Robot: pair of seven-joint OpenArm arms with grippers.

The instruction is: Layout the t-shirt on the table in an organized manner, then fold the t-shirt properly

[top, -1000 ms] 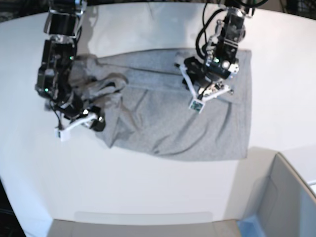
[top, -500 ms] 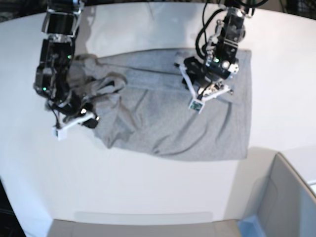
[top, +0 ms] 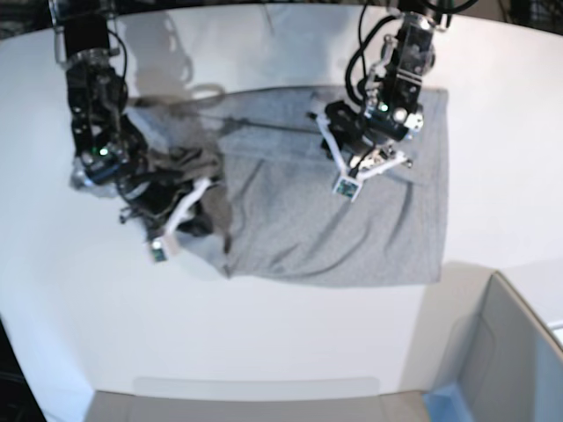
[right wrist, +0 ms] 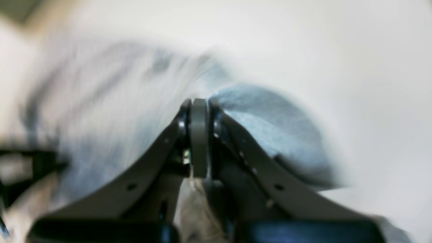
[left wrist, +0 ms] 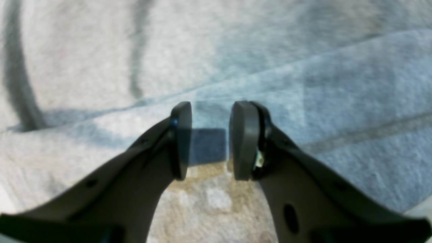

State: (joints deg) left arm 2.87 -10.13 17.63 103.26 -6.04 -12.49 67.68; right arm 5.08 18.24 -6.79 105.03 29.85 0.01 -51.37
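Desk (top: 290, 343): white, carries everything. T-shirt (top: 352, 224) lies mid-desk, long axis across the base view; one end spread flat, the other bunched. Neck versus hem: cannot tell.

Right gripper (top: 185, 215): fingers (right wrist: 199, 135) pressed together on the bunched end; wrist view blurred, grey cloth appears pinched.

Left gripper (top: 361, 167): fingers (left wrist: 180, 138) narrowly apart over the flat part, holding nothing.

Risk: a thin pinch could slip, or drag the bunch over the flat half, adding wrinkles.
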